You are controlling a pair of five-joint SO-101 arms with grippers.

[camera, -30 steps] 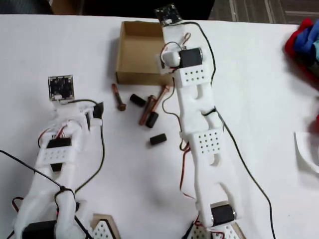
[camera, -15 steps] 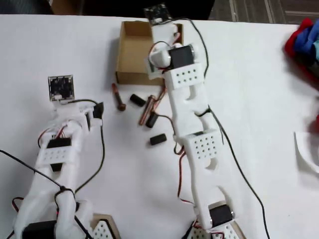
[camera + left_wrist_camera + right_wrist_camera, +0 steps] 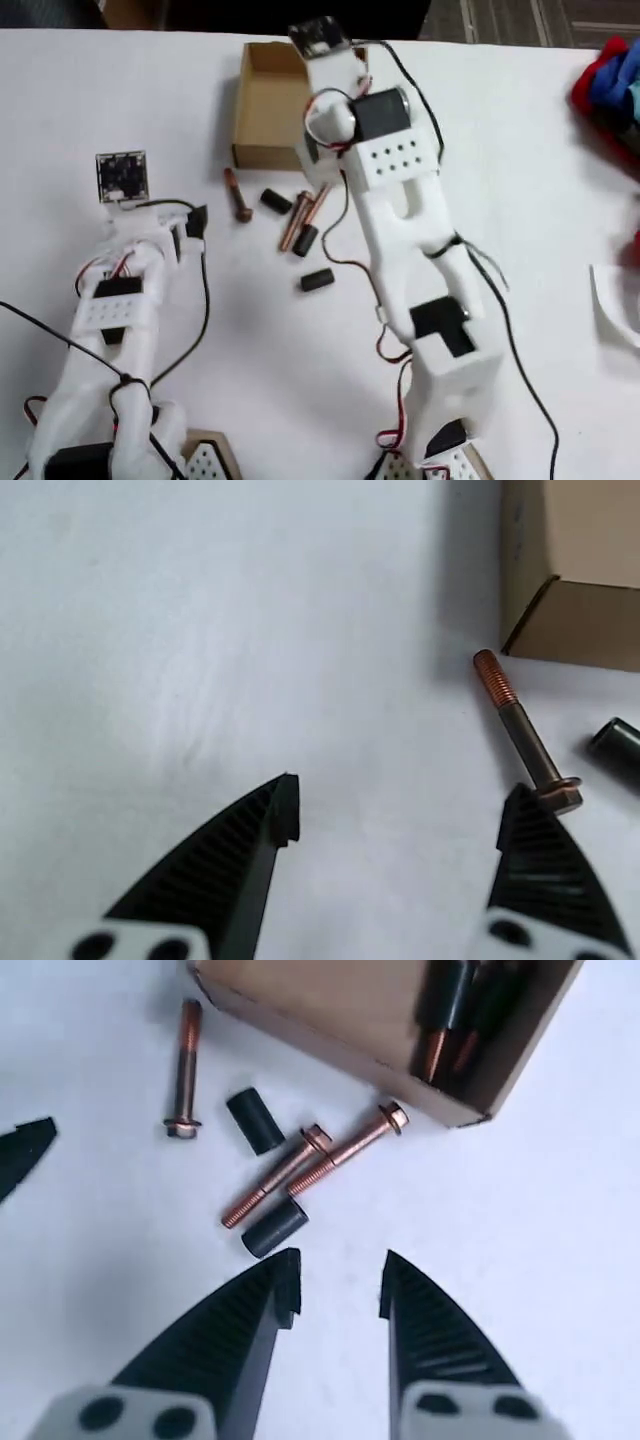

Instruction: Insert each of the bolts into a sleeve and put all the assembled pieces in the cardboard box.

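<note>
At the left of the white table (image 3: pixel 520 130), the left gripper (image 3: pixel 400 815) hangs just above the surface, jaws spread wide and holding nothing. Just right of it lies the lone bolt (image 3: pixel 237 195), its long axis running near to far, head at the near end and threaded tip toward the cardboard box (image 3: pixel 262 100). Next comes the first sleeve (image 3: pixel 277 201), then two bolts (image 3: pixel 294 222) side by side on a slant, heads toward the box, one partly hidden under the right arm (image 3: pixel 400 200). A second sleeve (image 3: pixel 305 240) lies at their near tips, and a third sleeve (image 3: pixel 317 280) lies apart, nearer still. In the box at the far side, the assembled pieces (image 3: pixel 448 995) are cut off by the frame's edge. The right gripper (image 3: pixel 340 1280) hovers near the box, jaws partly open and empty.
</note>
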